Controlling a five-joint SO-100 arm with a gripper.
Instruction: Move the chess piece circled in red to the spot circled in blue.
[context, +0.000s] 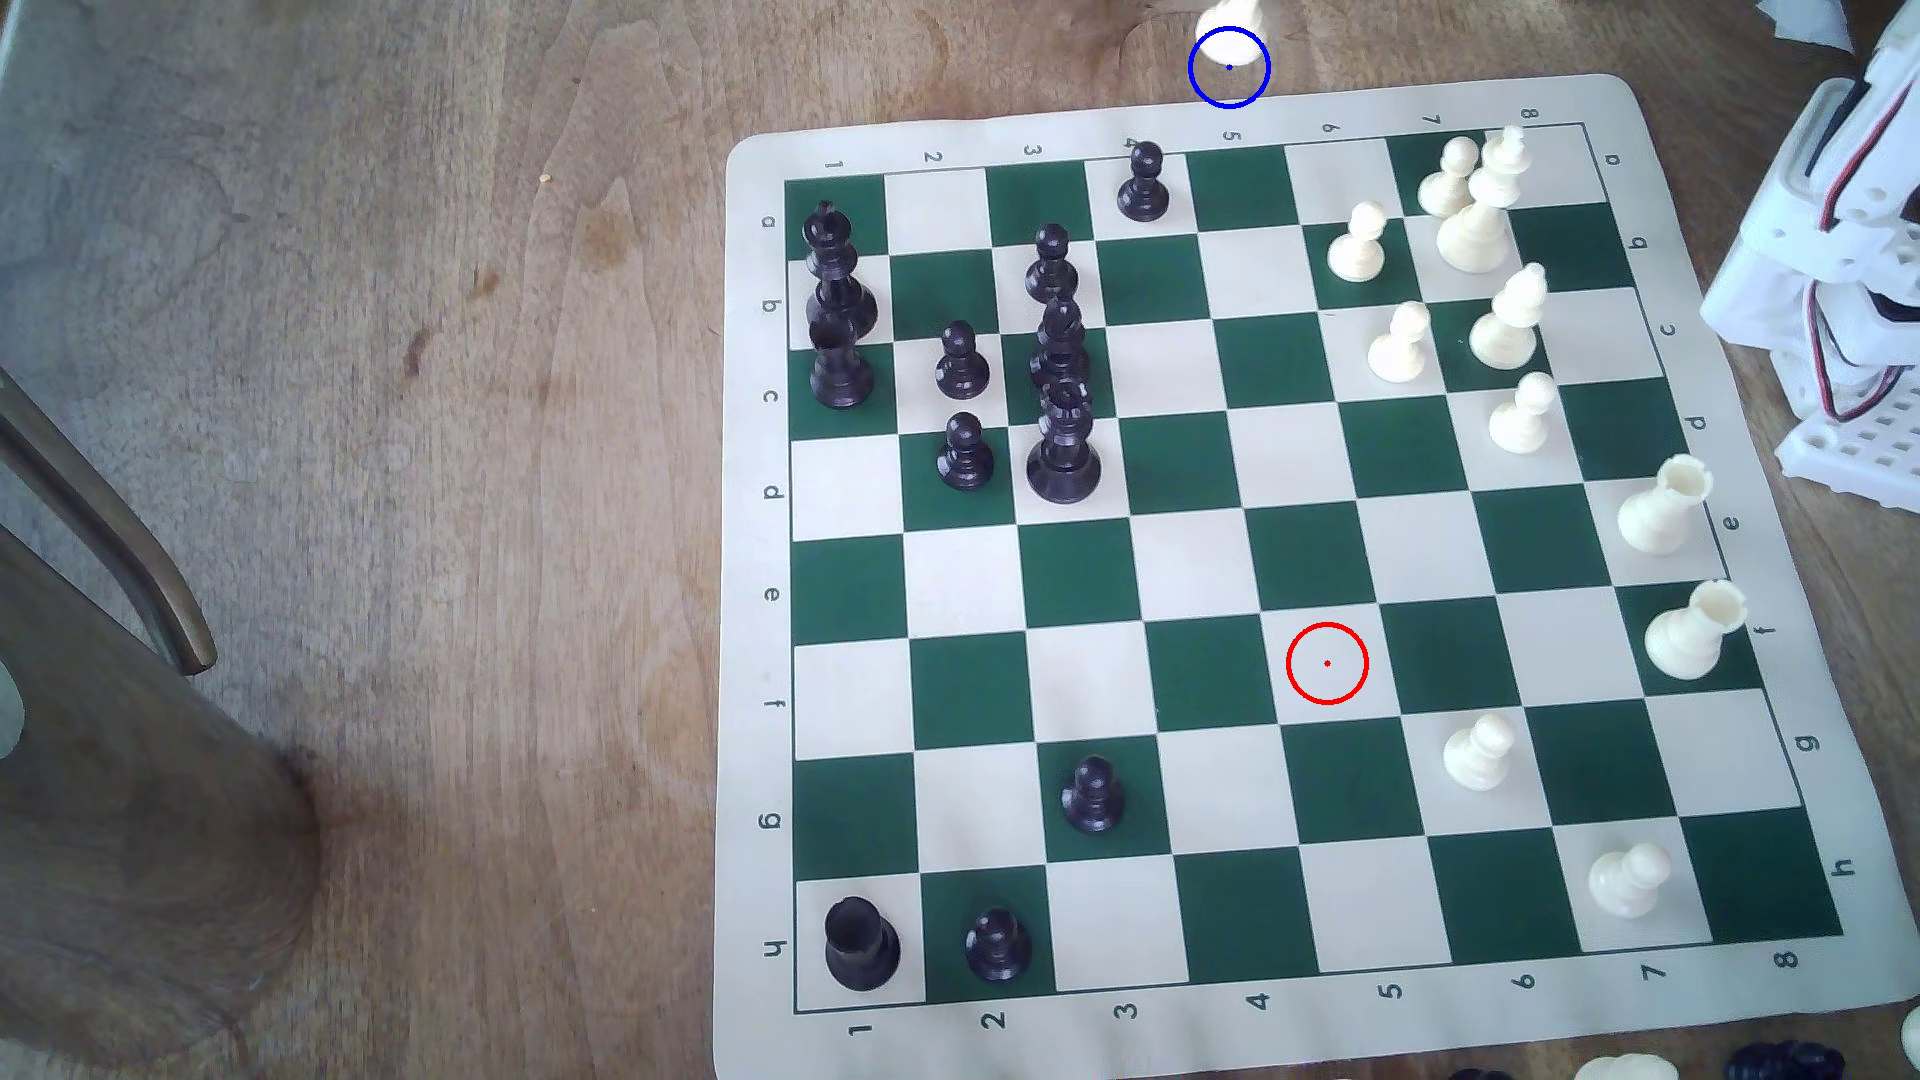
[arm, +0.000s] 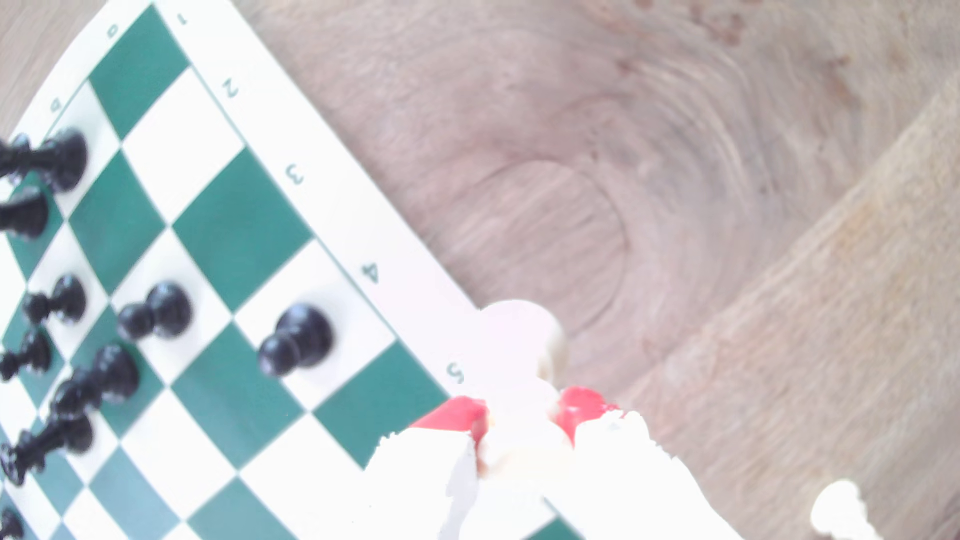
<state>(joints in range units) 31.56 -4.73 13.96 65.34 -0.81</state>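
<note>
The chess piece circled in red, a tall cream one, sits between the red pads of my gripper, which is shut on it. Its wide round base points at the brown wood just past the mat's border by the label 5. In the exterior view the same cream piece shows at the top edge, its base inside the spot circled in blue; its top is cut off by the frame. I cannot tell whether it rests on the wood. The red drawn circle rings a bare white square.
The chess mat carries black pieces on the exterior view's left, nearest a black pawn, and cream pieces on its right. The arm's white base stands off the mat's right edge. A loose cream piece lies on the wood.
</note>
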